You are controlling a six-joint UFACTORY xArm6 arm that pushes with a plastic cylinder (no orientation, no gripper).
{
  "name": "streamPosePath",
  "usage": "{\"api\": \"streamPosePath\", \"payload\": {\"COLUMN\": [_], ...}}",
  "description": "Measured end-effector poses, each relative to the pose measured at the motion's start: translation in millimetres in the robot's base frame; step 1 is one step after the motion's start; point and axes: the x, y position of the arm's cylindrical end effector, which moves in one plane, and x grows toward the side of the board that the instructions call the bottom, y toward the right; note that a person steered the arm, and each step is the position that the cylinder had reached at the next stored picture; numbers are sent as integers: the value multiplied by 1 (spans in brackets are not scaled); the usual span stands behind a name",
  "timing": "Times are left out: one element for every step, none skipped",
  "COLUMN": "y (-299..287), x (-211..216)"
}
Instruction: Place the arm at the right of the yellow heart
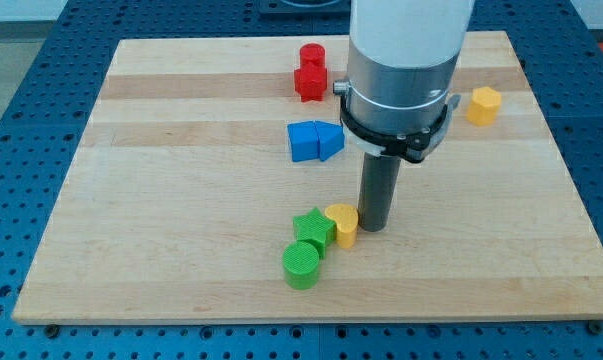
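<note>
1. Yellow heart (pixel 342 223) — lower centre of the frame, touching the green star (pixel 314 230) on its left.
2. My tip (pixel 373 228) — bare rod, nothing to clasp; stands just beside the heart's right edge, seemingly the spot asked for.
3. Green cylinder (pixel 302 265) — below the star.
4. Blue blocks (pixel 314 141), red blocks (pixel 309 72), yellow hexagon (pixel 483 104) — upper frame, well apart.

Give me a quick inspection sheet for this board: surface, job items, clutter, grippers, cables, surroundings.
Surface: light wooden board, flat.
Job's things: yellow heart block; my tip sits right beside it on the view's right.
Clutter: green star block and green cylinder against the heart's left; two blue blocks; two red blocks; yellow hexagonal block.
Grippers: none, rod only.
Cables: nothing seen.
Surroundings: blue perforated table.
</note>
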Motion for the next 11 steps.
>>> {"api": "streamPosePath", "payload": {"y": [65,146,206,246,245,218,174,170,177,188,188], "x": [0,-18,-73,-151,-248,-312,-326,-283,-240,-186,-123]}}
